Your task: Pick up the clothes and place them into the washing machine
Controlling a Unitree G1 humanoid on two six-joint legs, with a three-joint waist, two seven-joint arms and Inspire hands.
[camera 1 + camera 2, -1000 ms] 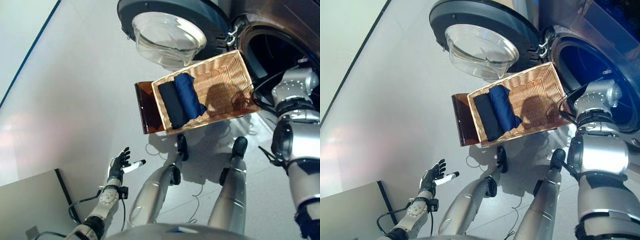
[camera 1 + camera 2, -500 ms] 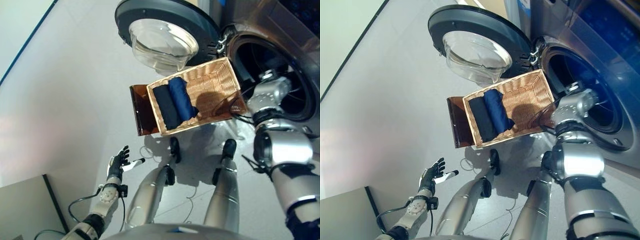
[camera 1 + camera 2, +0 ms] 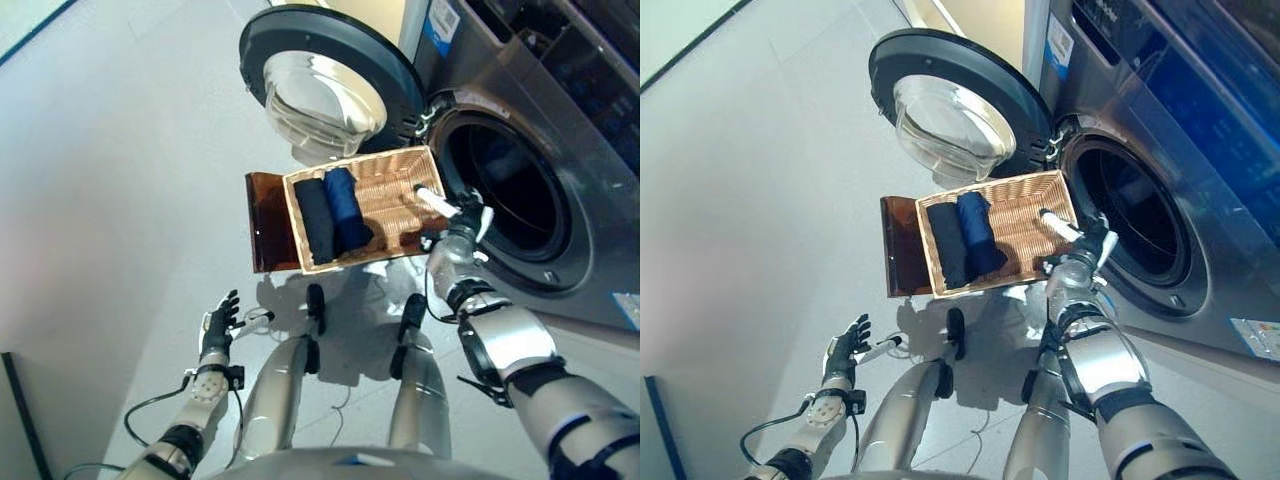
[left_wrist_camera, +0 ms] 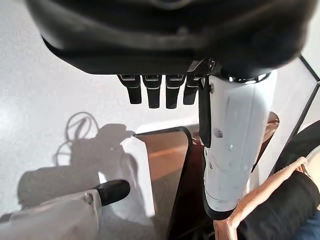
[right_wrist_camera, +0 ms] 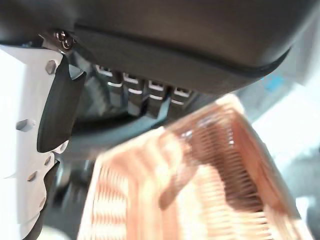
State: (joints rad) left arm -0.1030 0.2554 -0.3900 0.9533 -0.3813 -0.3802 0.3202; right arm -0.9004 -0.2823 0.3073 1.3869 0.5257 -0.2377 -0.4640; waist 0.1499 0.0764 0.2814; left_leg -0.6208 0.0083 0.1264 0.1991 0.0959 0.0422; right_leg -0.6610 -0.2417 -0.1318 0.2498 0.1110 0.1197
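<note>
A shallow wicker basket (image 3: pixel 385 190) rests on a low dark brown box (image 3: pixel 262 222) in front of the washing machine's open drum (image 3: pixel 505 190). A folded black cloth (image 3: pixel 314 222) and a folded blue cloth (image 3: pixel 345 205) lie side by side in the basket's left half. My right hand (image 3: pixel 456 218) is open at the basket's right end, next to the drum opening, with its white thumb (image 3: pixel 430 197) over the wicker; it holds nothing. The basket (image 5: pixel 200 190) lies just past its fingers (image 5: pixel 140 95). My left hand (image 3: pixel 215 322) is open and empty, low over the floor.
The machine's round door (image 3: pixel 330 75) with its glass bowl stands swung open behind the basket. The grey machine front (image 3: pixel 1180 110) fills the right side. In the left wrist view the brown box (image 4: pixel 167 165) and the basket's corner with the black cloth (image 4: pixel 285 205) lie past the hand.
The camera has moved and shows more of the machine. My right hand, earlier reaching into the machine's drum, now shows open at the basket's right edge. The left hand stays low and open.
</note>
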